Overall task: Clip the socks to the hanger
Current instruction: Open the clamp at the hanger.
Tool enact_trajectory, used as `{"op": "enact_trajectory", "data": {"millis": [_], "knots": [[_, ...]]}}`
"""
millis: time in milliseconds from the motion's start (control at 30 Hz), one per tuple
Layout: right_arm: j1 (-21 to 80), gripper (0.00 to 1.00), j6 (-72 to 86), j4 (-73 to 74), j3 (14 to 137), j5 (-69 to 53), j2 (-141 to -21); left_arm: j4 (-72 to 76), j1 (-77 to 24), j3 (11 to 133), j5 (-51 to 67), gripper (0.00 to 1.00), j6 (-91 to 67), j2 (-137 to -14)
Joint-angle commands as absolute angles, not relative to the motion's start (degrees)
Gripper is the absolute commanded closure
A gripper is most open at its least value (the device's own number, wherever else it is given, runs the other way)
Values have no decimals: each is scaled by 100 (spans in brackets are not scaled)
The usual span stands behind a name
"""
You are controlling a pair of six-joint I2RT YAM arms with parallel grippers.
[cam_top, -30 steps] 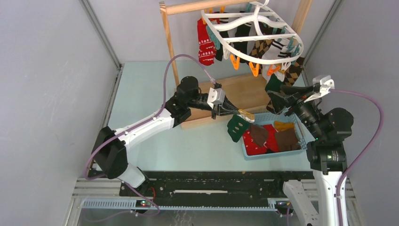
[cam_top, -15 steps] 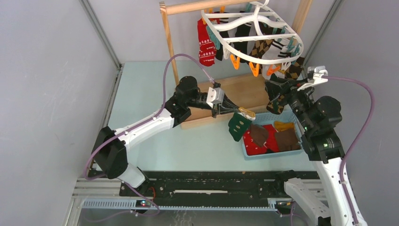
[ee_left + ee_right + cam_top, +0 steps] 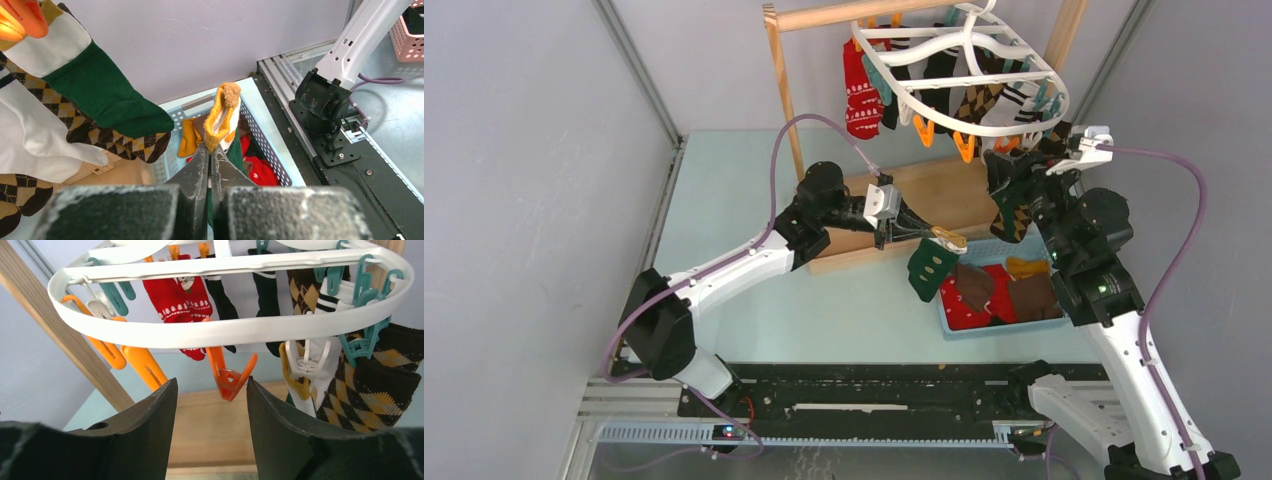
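Note:
The white oval hanger (image 3: 1024, 122) hangs from the wooden rack, with red (image 3: 861, 95), black and argyle socks clipped to it. My left gripper (image 3: 932, 238) is shut on the yellow-and-white cuff (image 3: 223, 112) of a dark green sock (image 3: 929, 270), which dangles above the basket's left end. In the left wrist view my left gripper (image 3: 210, 150) pinches the cuff tightly. My right gripper (image 3: 1004, 172) is open and empty just below the hanger's near rim (image 3: 225, 332). In the right wrist view my right gripper (image 3: 211, 382) has an orange clip (image 3: 227, 377) just above the gap, near the right finger.
A light blue basket (image 3: 999, 325) with red and brown socks stands on the table at the right. The rack's wooden post (image 3: 784, 100) and base board (image 3: 924, 195) lie behind the left gripper. A green sock (image 3: 105, 95) and argyle socks (image 3: 370, 390) hang low nearby.
My right arm has swung back, bringing the open gripper under the hanger's near rim. The left arm and its sock have stayed in place.

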State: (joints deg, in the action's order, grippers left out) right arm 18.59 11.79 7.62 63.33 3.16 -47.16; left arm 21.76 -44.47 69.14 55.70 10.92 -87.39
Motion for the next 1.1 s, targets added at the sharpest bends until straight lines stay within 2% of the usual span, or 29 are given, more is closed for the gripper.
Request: {"op": "enact_trajectory", "data": {"millis": [0,467,667,1067], "knots": [[2027,40,950,320,6559,827,-4808,2372,-4408,6936,5528,100,1022,-8596],[2101,40,854,87,6656,1218,-5058,2371,-4403,6851,5528,100,1026,-8525],[2101,43,963,53,6724,1266,-5175,2380,-4403,6847,5546,100,1020,-8511],[2027,66,1148,53,6746,1188,-5166,2433,-4407,6863,5546,100,1006,-8538]]}}
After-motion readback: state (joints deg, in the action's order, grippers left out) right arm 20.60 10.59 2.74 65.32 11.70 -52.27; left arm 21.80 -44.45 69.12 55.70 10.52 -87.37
